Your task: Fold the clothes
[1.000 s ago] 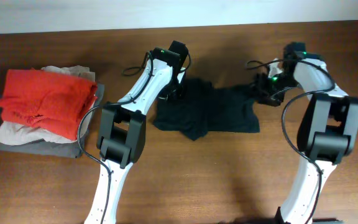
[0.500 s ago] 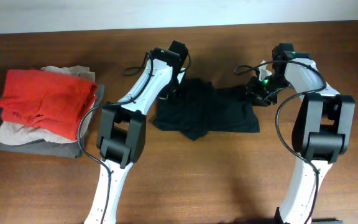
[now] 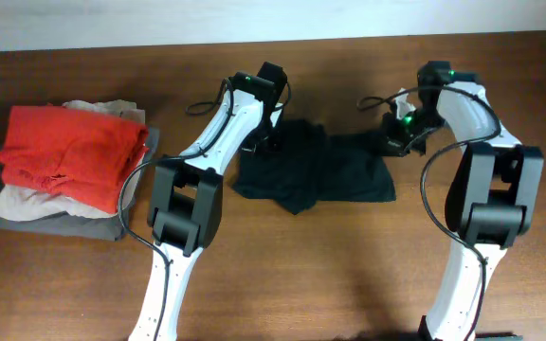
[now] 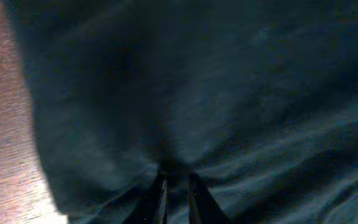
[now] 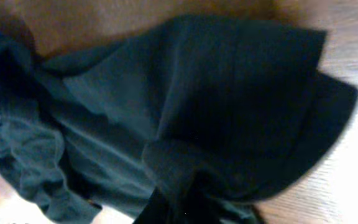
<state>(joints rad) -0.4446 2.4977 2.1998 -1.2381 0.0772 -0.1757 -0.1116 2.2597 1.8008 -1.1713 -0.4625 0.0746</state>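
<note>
**Left gripper (image 4: 176, 190) and right gripper (image 3: 394, 142) both pinched onto the black garment (image 3: 320, 175)**

The left gripper's two fingers (image 4: 161, 200) stand close together. The dark cloth puckers into a small ridge right at their tips, so the gripper is clamped on a fold of the garment. In its wrist view the fabric fills almost the whole frame, with a strip of brown wooden table (image 3: 349, 275) along the left edge. From overhead, this gripper sits at the garment's far left corner, with the arm reaching in over the table from the near side.

The right gripper is at the garment's far right corner. In its wrist view a thick bunch of cloth gathers around the fingers at the bottom of the frame. They look closed on that bunch, though the fingers and cloth are too dark to separate cleanly.

The garment lies rumpled on the table between the two arms, towards the far side. It spreads wide from left to right, and a lobe of its near edge sags towards the front. No logo shows on it.

Well apart, at the table's left end, is a stack of folded clothes. A red garment (image 3: 69, 152) lies on top, a beige one (image 3: 27, 201) beneath it, and a grey one (image 3: 64, 225) at the bottom.
</note>
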